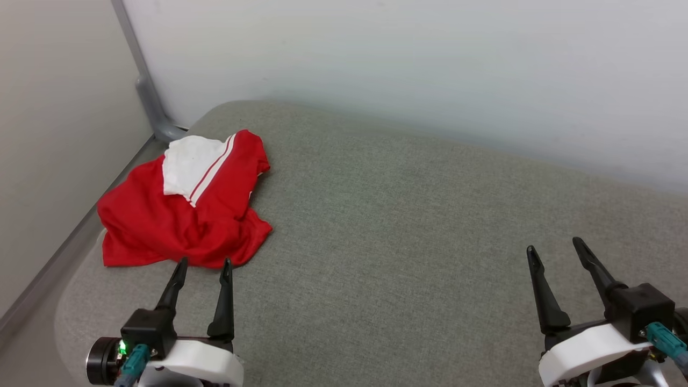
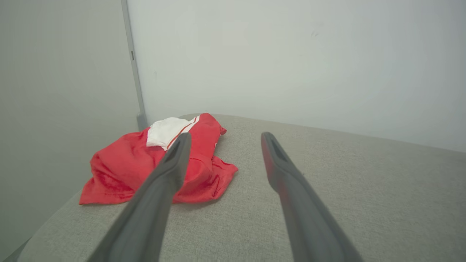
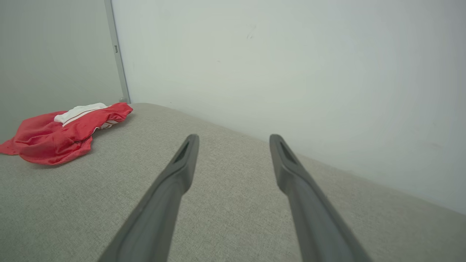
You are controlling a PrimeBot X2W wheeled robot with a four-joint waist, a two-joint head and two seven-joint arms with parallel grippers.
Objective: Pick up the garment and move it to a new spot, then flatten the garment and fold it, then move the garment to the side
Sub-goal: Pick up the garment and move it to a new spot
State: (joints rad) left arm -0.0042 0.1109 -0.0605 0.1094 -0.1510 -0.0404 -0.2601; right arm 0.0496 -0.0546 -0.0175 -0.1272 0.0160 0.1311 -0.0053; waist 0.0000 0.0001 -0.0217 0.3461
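I count one garment: a bright red jersey-style shirt (image 1: 177,220) of soft cloth, lying crumpled in a heap at the far left corner of the grey woven-fabric padded surface (image 1: 403,226). One white sleeve end lies on top of the heap, edged with thin red-and-white striping. The shirt's left edge reaches the rounded side of the pad, near the one grey post (image 1: 148,91) that runs up the corner where the two pale walls (image 1: 403,64) meet.

I have two tools in view, each with two long dark fingers. The left tool (image 1: 205,261) has its fingers spread wide with nothing between them. In the head view its tips line up with the near hem of the shirt; whether they touch the cloth I cannot tell. In the left wrist view the left tool (image 2: 225,135) points past the shirt (image 2: 123,167), and its left finger crosses in front of the red cloth.

The right tool (image 1: 553,244) is likewise spread and empty, over bare grey fabric, well apart from the shirt. In the right wrist view the right tool (image 3: 233,136) points toward the wall, and the shirt (image 3: 47,138) lies far off to the left.
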